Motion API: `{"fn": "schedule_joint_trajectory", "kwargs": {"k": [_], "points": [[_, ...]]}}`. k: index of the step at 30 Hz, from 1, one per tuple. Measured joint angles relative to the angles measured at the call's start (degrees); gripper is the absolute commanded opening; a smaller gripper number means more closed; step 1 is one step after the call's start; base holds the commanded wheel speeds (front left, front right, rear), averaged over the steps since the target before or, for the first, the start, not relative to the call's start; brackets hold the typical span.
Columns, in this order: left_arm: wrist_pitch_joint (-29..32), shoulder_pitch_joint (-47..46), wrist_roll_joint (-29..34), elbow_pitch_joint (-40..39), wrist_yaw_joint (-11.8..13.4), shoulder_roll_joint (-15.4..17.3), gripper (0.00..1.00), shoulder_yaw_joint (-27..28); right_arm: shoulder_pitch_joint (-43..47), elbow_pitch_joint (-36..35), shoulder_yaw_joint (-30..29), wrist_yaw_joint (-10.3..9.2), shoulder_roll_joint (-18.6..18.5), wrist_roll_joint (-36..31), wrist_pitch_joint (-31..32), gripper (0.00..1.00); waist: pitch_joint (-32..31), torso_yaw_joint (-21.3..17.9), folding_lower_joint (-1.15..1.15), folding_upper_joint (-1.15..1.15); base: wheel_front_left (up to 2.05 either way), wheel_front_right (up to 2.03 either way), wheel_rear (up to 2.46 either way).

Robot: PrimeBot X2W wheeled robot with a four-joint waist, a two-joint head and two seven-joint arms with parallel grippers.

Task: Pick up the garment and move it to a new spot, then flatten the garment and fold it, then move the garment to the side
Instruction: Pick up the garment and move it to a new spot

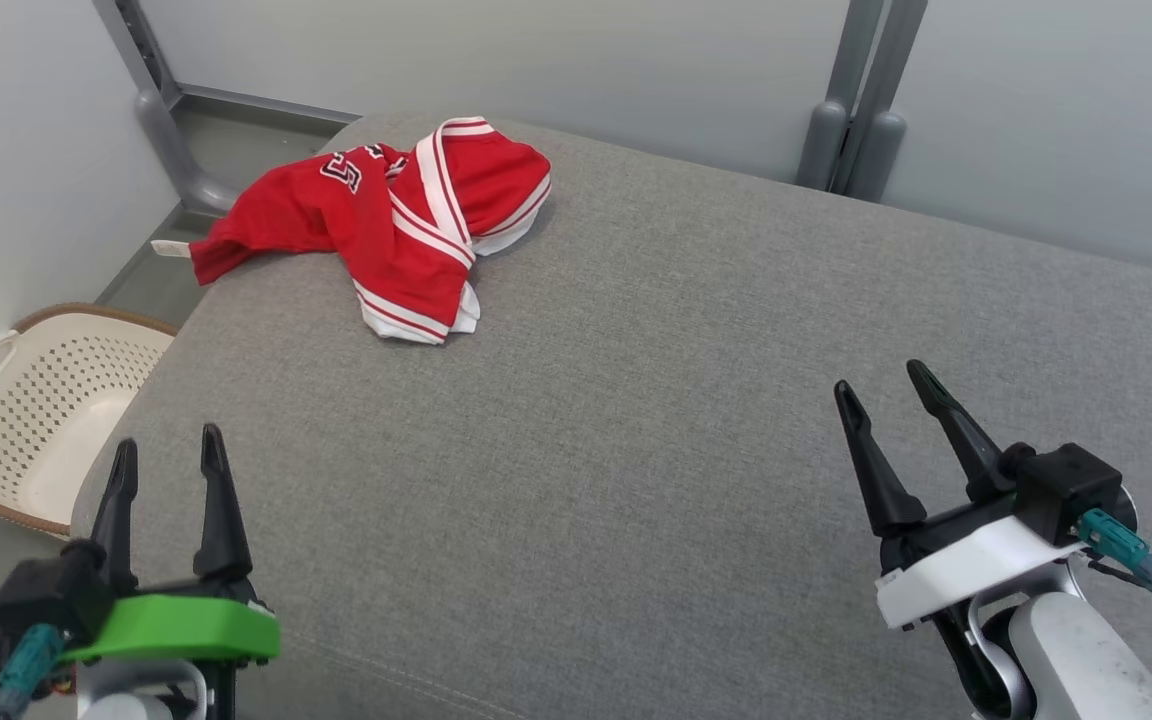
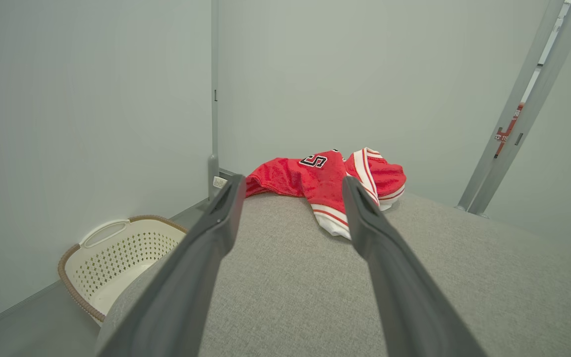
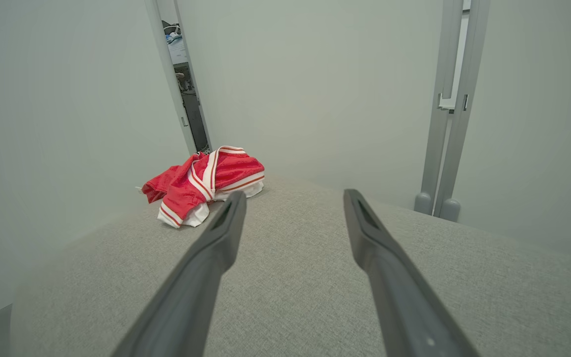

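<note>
Grey cushion [image 1: 636, 450] by pale walls [image 1: 536, 60] bears the garment [image 1: 386, 220]; left pincer [image 1: 166, 440] and right pincer [image 1: 878, 376] gape.

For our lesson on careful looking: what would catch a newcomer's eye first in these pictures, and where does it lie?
The crumpled red jersey with white striped trim stands out, bunched at the far left corner of the grey padded surface. Next come the left gripper and right gripper, both open at the near edge, well apart from the jersey. A cream basket sits on the floor to the left.
</note>
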Motion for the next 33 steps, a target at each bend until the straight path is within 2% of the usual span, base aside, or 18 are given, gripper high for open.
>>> {"fn": "schedule_joint_trajectory", "kwargs": {"k": [3, 5, 10, 14, 16, 18, 24, 33], "points": [[3.6, -3.8, -1.3, -1.6, -0.6, 1.5, 1.0, -0.8, -0.7, -0.9, -0.2, 0.0, -0.5, -0.4, 0.0, 1.0, 1.1, -0.9, 0.0, 0.0, 0.0, 0.0, 0.0], [9.8, -6.7, -2.7, -1.5, -1.0, 3.3, 1.0, -1.7, -1.6, -1.9, -0.5, 0.0, -0.8, -0.6, 0.0, 1.0, 2.0, -1.7, 0.0, 0.0, 0.0, 0.0, 0.0], [19.6, -15.8, -6.8, -2.8, -1.3, 7.0, 1.0, -1.0, -3.3, -5.2, -0.1, -0.02, -0.9, 1.3, 0.0, 1.0, 4.9, -3.7, 0.0, 0.0, 0.0, 0.0, 0.0], [27.0, -22.4, -10.5, -0.5, -1.4, 9.3, 1.0, 0.3, -6.0, -7.8, 0.3, -0.01, -1.7, 1.6, 0.0, 1.0, 8.1, -5.8, 0.0, 0.0, 0.0, 0.0, 0.0], [30.7, -25.2, -9.8, 1.4, -1.3, 11.9, 1.0, 0.0, -6.9, -9.1, 0.4, -0.01, -2.1, 1.8, 0.0, 1.0, 9.8, -6.9, 0.0, 0.0, 0.0, 0.0, 0.0], [34.2, -28.8, -11.7, 3.7, -1.3, 13.0, 1.0, 0.7, -8.3, -10.5, 0.2, -0.01, -2.7, 2.0, 0.0, 1.0, 12.1, -8.3, 0.0, 0.0, 0.0, 0.0, 0.0], [39.3, -35.8, -15.4, 13.2, -1.2, 16.1, 1.0, 3.1, -10.9, -12.7, 1.4, -0.02, -3.5, 2.0, 0.0, 1.0, 17.1, -12.5, 0.01, 0.0, 0.0, 0.0, 0.0], [41.3, -41.4, -17.9, 30.6, -1.1, 19.9, 1.0, 4.9, -13.4, -14.1, 2.2, -0.02, -3.2, 1.6, 0.0, 1.0, 22.8, -19.7, 0.01, 0.0, 0.0, 0.0, 0.0]]}}
